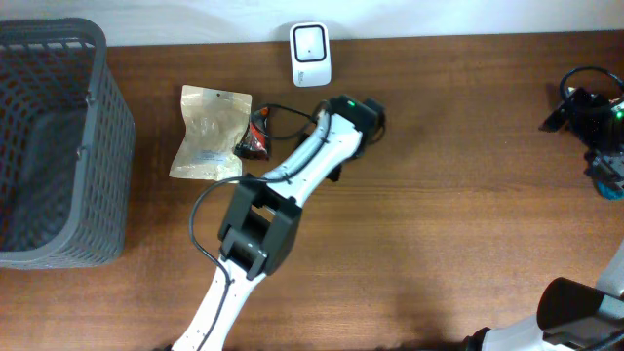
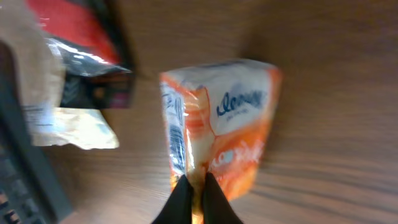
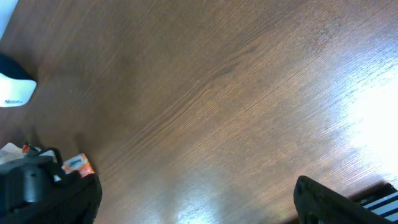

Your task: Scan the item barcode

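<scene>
An orange and white tissue pack (image 2: 230,124) with blue lettering lies over the wooden table in the left wrist view. My left gripper (image 2: 198,186) is shut on the pack's near edge, which is pinched between the two black fingertips. Dark print runs down the pack's left side, too blurred to read. In the overhead view the left gripper (image 1: 369,113) sits just below the white scanner (image 1: 310,54), and the pack is hidden under the arm. My right gripper (image 3: 193,205) stands open over bare wood at the far right of the table.
A beige pouch (image 1: 210,132) and a red and black packet (image 1: 256,142) lie left of the left arm. A grey mesh basket (image 1: 58,146) fills the far left. The right arm (image 1: 597,127) sits at the right edge.
</scene>
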### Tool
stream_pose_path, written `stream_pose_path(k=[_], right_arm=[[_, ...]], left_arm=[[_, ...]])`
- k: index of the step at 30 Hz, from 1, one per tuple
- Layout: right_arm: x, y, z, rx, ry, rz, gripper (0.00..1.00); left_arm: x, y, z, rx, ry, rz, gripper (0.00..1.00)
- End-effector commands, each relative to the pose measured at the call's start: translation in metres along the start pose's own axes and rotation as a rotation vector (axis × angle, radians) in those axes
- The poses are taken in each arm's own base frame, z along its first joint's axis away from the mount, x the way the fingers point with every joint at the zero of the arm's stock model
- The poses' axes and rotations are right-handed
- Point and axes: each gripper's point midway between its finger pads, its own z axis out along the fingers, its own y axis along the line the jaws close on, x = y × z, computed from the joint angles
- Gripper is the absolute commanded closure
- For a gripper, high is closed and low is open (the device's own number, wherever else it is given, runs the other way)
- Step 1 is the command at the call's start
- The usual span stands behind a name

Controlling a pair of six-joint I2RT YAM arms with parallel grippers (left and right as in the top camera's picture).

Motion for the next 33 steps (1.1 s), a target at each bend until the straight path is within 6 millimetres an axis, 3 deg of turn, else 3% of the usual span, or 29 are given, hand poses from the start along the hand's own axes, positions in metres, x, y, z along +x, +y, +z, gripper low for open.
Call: stream_pose_path(k=[1,7,11,13,16,18,21,24,26,27,30,33], right_arm=[[0.001,-0.001,-0.002,0.012,-0.01,-0.015,0.02],[0.001,-0.001,-0.002,0.012,-0.01,-0.016,0.02],[0.001,-0.001,-0.002,0.012,-0.01,-0.016,0.02],[0.001,-0.001,-0.002,0.012,-0.01,-0.016,0.02],[0.001,-0.001,-0.002,0.012,-0.01,-0.016,0.02],[0.001,-0.001,-0.002,0.012,-0.01,-0.016,0.02],[0.001,-0.001,-0.002,0.013,-0.011,-0.015,0.02],[0.001,-0.001,-0.002,0.012,-0.01,-0.015,0.02],[0.001,-0.001,-0.002,0.012,-0.01,-0.015,0.02],[0.001,-0.001,-0.002,0.012,-0.01,-0.016,0.02],[0.001,-0.001,-0.002,0.013,-0.011,-0.015,0.01],[0.001,-0.001,-0.002,0.012,-0.01,-0.015,0.02]], left_arm=[[0.011,-0.044,-0.007,0.157,0.036,0.013,0.89],[0.023,-0.077,-0.018,0.335,0.102,0.02,0.87],[0.031,-0.099,-0.033,0.486,0.152,0.043,0.94],[0.026,-0.098,-0.044,0.541,0.143,0.073,0.96],[0.012,-0.072,-0.059,0.547,0.118,0.029,0.96],[-0.004,-0.04,-0.067,0.528,0.081,-0.026,0.93],[-0.027,0.02,-0.069,0.461,0.013,-0.13,0.81],[-0.04,0.069,-0.054,0.445,0.005,-0.238,0.5],[-0.042,0.089,-0.04,0.44,0.023,-0.286,0.47],[-0.042,0.103,-0.025,0.433,0.049,-0.321,0.51],[-0.042,0.112,-0.006,0.426,0.081,-0.349,0.68],[-0.037,0.095,0.018,0.446,0.154,-0.333,0.9]])
